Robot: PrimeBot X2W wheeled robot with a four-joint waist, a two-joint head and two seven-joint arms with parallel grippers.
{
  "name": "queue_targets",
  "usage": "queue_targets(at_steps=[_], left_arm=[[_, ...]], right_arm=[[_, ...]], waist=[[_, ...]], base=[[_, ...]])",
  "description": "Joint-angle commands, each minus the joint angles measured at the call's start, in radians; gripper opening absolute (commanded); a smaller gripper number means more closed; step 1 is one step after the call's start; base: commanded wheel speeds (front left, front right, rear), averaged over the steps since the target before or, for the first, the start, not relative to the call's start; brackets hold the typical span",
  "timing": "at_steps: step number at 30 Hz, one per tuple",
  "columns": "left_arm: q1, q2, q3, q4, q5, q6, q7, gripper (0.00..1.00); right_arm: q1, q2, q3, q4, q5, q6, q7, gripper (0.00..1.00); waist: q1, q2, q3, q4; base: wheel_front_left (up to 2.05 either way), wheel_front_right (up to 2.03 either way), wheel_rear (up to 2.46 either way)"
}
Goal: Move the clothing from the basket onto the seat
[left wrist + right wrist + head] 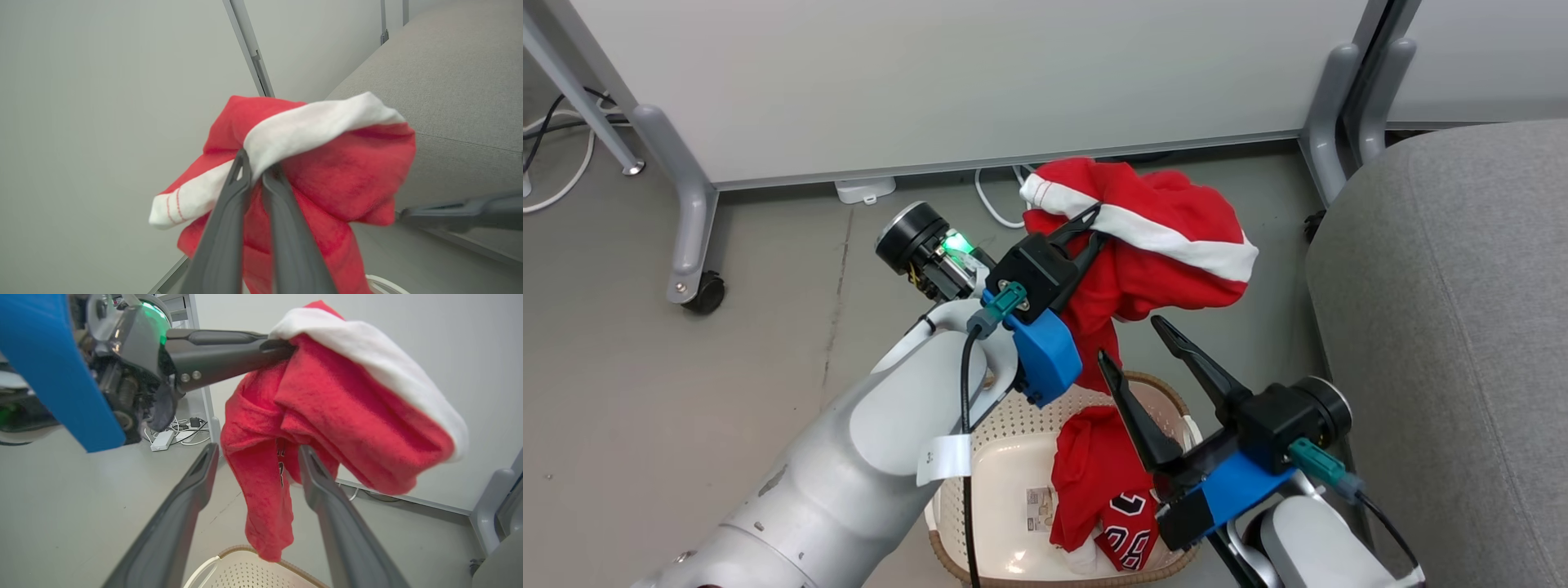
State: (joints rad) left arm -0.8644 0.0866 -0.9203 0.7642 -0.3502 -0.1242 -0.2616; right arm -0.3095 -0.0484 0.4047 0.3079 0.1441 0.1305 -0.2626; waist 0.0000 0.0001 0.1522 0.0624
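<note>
Two red garments are on the count. Item one, a bright red soft garment with a white stripe band, hangs in the air above the far rim of the cream perforated plastic basket, which stands on the grey floor. My left hand is clenched on it, pinching a fold at the white band. Item two, a red jersey with black-and-white numerals, lies inside the basket along its right wall. My right hand is released, fingers spread wide and holding nothing, poised over the basket's right rim just below the hanging cloth. The large grey fabric sofa stands off the basket's right side.

Findings, offered as judgement:
- The pinch takes in little cloth. A quick swing toward the sofa could work the band out of my fingers and drop the garment on the floor between basket and sofa.
- The loose tail dangles near my spread right fingers and the rim, and could catch on either and be tugged free.
- A low carry might drag the tail against the sofa's front edge.
</note>
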Motion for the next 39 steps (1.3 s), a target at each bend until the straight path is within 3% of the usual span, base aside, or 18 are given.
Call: queue_targets(at_steps=[1,29,30,31,39], left_arm=[[-0.017,-0.002,0.001,-0.004,0.002,-0.005,-0.005,0.0],[-0.03,-0.037,-0.046,-0.088,-0.022,-0.006,-0.005,0.0],[-0.03,-0.036,-0.048,-0.091,-0.026,-0.006,-0.005,0.0],[-0.031,-0.036,-0.049,-0.094,-0.028,-0.006,-0.005,0.0],[-0.031,-0.037,-0.054,-0.095,-0.037,-0.006,-0.005,0.0]], right_arm=[[-0.014,-0.004,0.002,0.005,0.005,0.0,-0.004,1.0],[-0.205,-0.004,0.017,0.155,0.212,0.0,-0.003,1.0],[-0.208,-0.003,0.018,0.155,0.215,0.0,-0.003,0.41],[-0.209,-0.003,0.021,0.153,0.218,0.0,-0.003,0.0],[-0.21,-0.004,0.023,0.144,0.215,0.0,-0.003,0.0]], waist=[[0.0,-0.0001,0.003,0.004],[0.0,-0.0001,0.057,0.067],[0.0,-0.0001,0.058,0.068],[0.0,-0.0001,0.058,0.068],[0.0,-0.0001,0.057,0.067]], base=[[0.0,0.0,0.0],[0.0,0.0,0.0],[0.0,0.0,0.0],[0.0,0.0,0.0],[0.0,0.0,0.0]])
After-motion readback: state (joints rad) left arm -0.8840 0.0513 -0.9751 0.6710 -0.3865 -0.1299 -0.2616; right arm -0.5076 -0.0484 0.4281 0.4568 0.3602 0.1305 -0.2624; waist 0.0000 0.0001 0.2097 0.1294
